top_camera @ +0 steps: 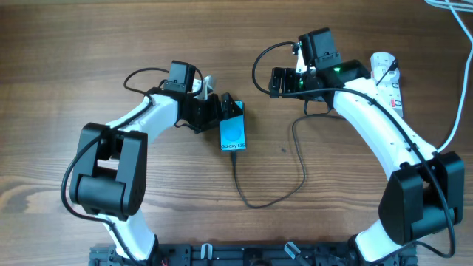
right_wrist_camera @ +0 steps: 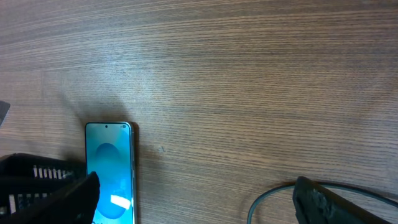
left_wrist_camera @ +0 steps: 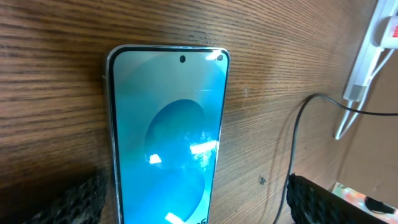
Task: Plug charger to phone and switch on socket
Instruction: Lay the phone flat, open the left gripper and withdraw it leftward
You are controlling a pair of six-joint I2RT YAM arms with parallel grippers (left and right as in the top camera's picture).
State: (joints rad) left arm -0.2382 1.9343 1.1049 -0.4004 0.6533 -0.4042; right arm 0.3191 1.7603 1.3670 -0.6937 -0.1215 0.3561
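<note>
The phone (top_camera: 232, 133) lies face up on the wooden table, cyan screen lit. The black charger cable (top_camera: 299, 159) loops across the table, and its end meets the phone's bottom edge. My left gripper (top_camera: 225, 111) is open, hovering at the phone's upper end. In the left wrist view, the left gripper's fingers (left_wrist_camera: 193, 202) straddle the phone (left_wrist_camera: 168, 137) without gripping it. My right gripper (top_camera: 275, 83) is open and empty, to the right of the phone. The white socket strip (top_camera: 389, 81) lies at the back right, partly under the right arm.
A white cord (top_camera: 462, 103) runs from the socket along the right table edge. In the right wrist view the open gripper (right_wrist_camera: 196, 199) sees the phone (right_wrist_camera: 110, 168) at left and the cable (right_wrist_camera: 267, 193) at right. The socket (left_wrist_camera: 373, 43) and cable (left_wrist_camera: 295, 137) show in the left wrist view.
</note>
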